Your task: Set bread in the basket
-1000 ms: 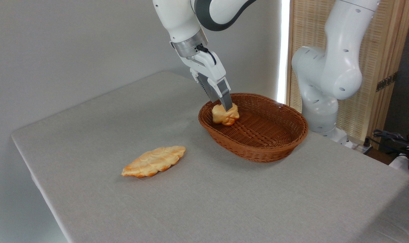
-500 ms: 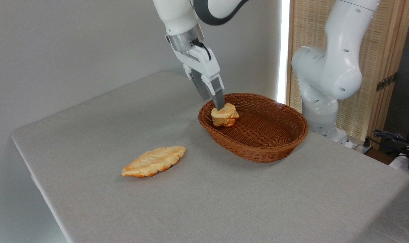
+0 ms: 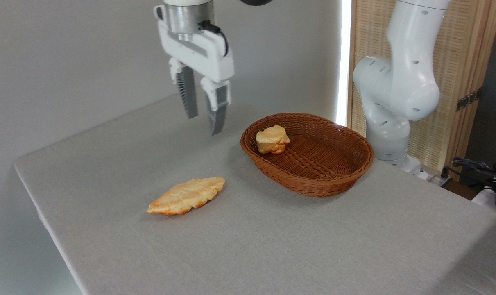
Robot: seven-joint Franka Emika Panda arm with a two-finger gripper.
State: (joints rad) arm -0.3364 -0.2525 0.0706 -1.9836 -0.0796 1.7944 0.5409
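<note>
Wicker basket (image 3: 313, 180) on grey tabletop (image 3: 272, 246), bread (image 3: 272, 139) resting inside at its far-left end, flat pastry (image 3: 186, 196) lying left on tabletop, tool (image 3: 203, 124) empty, fingers apart, hanging left of basket

Item count, referenced to the basket (image 3: 313, 186):

- Baskets: one, oval, brown wicker.
- Bread (image 3: 272, 139) rolls: one, inside the basket at its left end.
- Flat leaf-shaped pastry (image 3: 186, 196) pieces: one, on the table (image 3: 272, 246) to the left of the basket and nearer the camera, well apart from it.
- Tables: one, grey-covered, under the basket.
- Robot arms: one, base to the right of the basket.
- Grippers: one gripper (image 3: 203, 125) with two fingers, above the table to the left of the basket.
</note>
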